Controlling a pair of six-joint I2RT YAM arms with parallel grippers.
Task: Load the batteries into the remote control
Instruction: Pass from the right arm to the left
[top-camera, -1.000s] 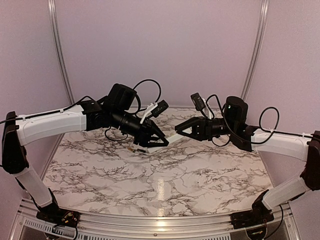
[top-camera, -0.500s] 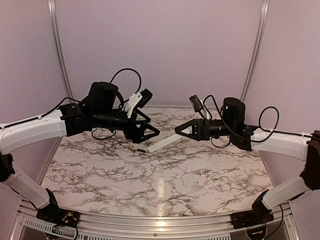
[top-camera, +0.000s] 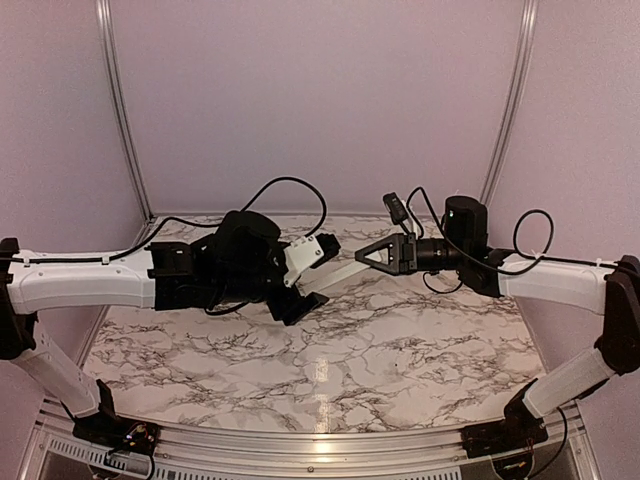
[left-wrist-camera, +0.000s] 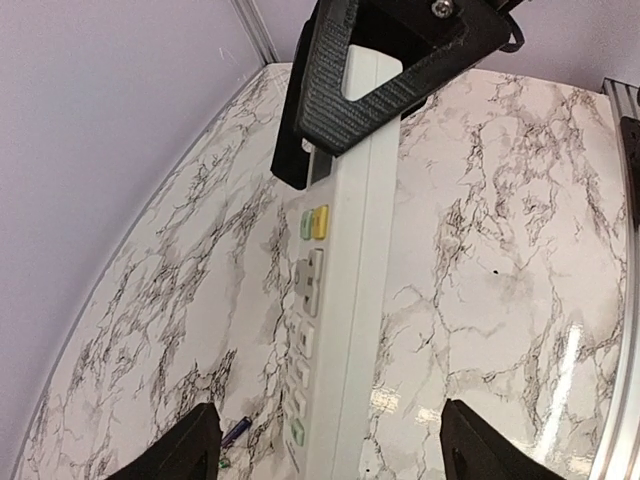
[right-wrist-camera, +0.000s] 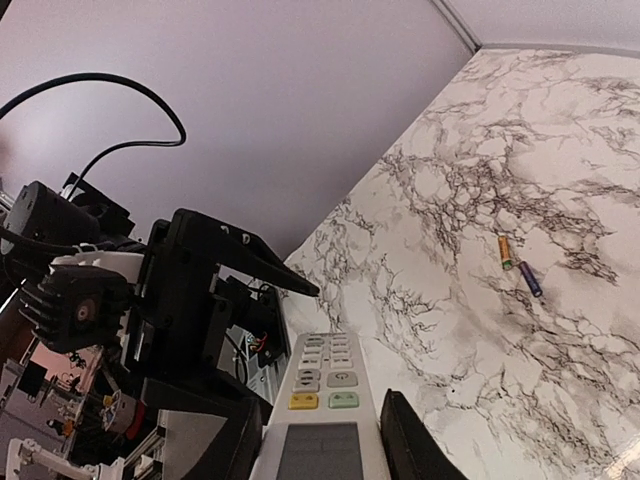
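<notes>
Left wrist view showed the remote control (left-wrist-camera: 345, 330) held off the bench (left-wrist-camera: 520, 260), running from the bottom centre of the frame up to the top. There the right gripper (top-camera: 362, 256) had its fingers (left-wrist-camera: 340, 110) clamped across the remote's far end. The button face was turned toward the left of that frame, and no battery recess could be seen in any view. The left gripper (left-wrist-camera: 335, 445) stood spread wide, its fingers (left-wrist-camera: 190, 450) showing only at the two bottom corners, one on each side of the remote's near end and touching neither edge. From the right wrist view, two batteries (right-wrist-camera: 505, 252) (right-wrist-camera: 530, 278) lay close together on the marble at the right of the frame, well apart from the remote. As I judged it, the main risk was the single-ended hold. With the remote sticking out from one pinch, any off-centre closing by the left fingers could lever it round in the right grip or knock it loose. Letting go on the right before the left hold was firm would probably drop it onto the bench. The buttons could also get pressed if a pad landed on the face rather than the edges. The batteries, being round, might roll if the falling remote or an arm brushed them.
</notes>
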